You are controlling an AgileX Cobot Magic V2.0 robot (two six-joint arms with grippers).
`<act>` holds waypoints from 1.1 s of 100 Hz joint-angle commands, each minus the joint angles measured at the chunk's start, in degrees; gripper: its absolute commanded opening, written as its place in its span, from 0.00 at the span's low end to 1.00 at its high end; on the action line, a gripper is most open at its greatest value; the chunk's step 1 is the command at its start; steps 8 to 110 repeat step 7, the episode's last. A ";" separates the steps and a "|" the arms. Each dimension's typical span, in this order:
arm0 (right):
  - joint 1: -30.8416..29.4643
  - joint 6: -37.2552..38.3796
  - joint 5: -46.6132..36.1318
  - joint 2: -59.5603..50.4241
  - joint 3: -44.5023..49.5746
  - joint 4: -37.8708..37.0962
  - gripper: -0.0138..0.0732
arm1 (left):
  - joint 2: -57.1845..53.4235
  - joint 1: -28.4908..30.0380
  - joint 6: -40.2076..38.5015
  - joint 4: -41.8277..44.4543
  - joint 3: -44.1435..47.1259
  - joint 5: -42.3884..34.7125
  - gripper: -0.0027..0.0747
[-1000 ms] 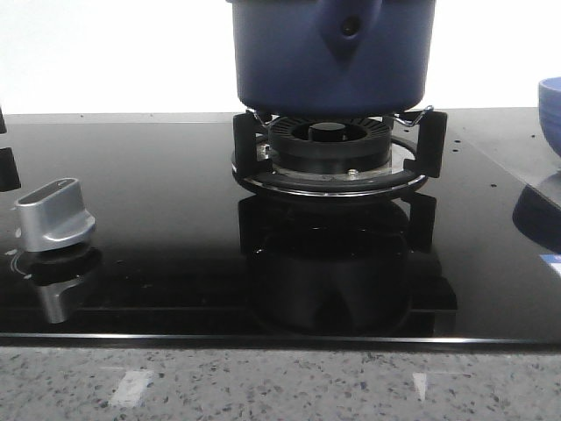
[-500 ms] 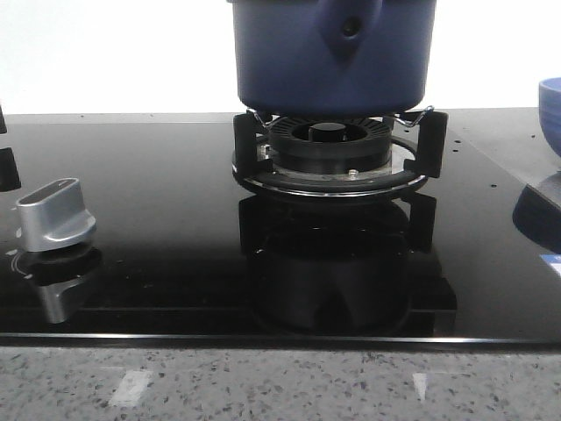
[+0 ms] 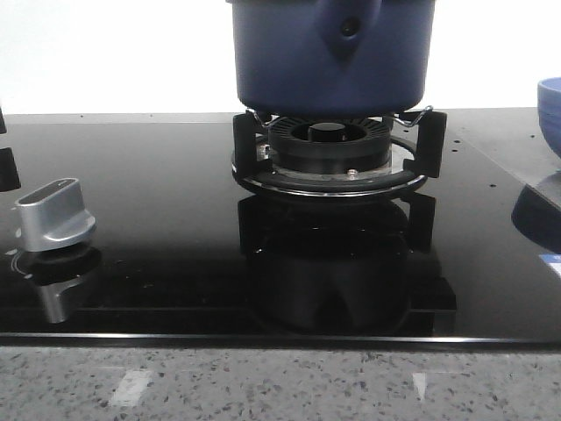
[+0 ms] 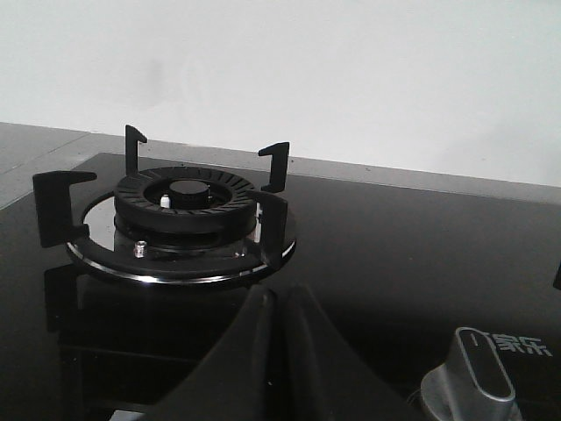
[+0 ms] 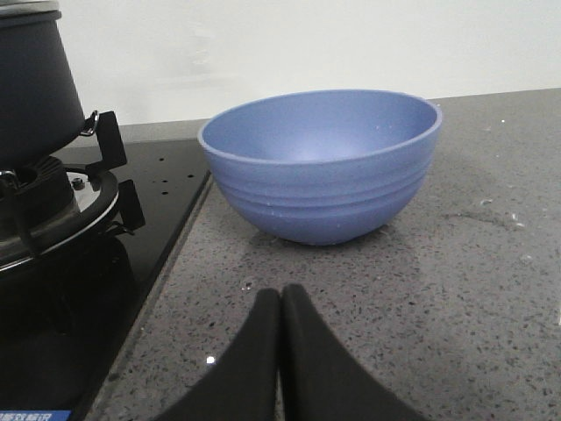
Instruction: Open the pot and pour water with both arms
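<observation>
Jaws of left gripper [image 4: 279, 351] and right gripper [image 5: 280, 351] were closed, empty; pot [image 3: 331, 54] sat on burner [image 3: 330, 145], blue bowl [image 5: 320, 162] at its 3 o'clock.

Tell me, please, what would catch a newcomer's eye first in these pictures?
The dark blue pot on the burner stand, at the middle of the glossy black cooktop. Next, the blue bowl on the speckled counter to the cooktop's right, and the silver knob at front left.

We look low and close across the stove [image 3: 131, 219] in front; both wrist views sit low over the counter, and the right one shares the pot [image 3: 331, 53] with the front.
</observation>
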 commanded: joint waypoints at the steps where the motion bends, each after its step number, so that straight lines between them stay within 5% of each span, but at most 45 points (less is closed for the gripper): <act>1: 0.07 0.10 -3.96 -1.35 1.49 -0.60 0.09 | -1.57 -0.37 -0.46 -0.12 1.79 -4.34 0.01; 110: 0.07 0.10 -3.96 -1.35 1.49 -0.60 0.09 | -1.57 -0.37 -0.46 -0.12 1.79 -4.34 0.01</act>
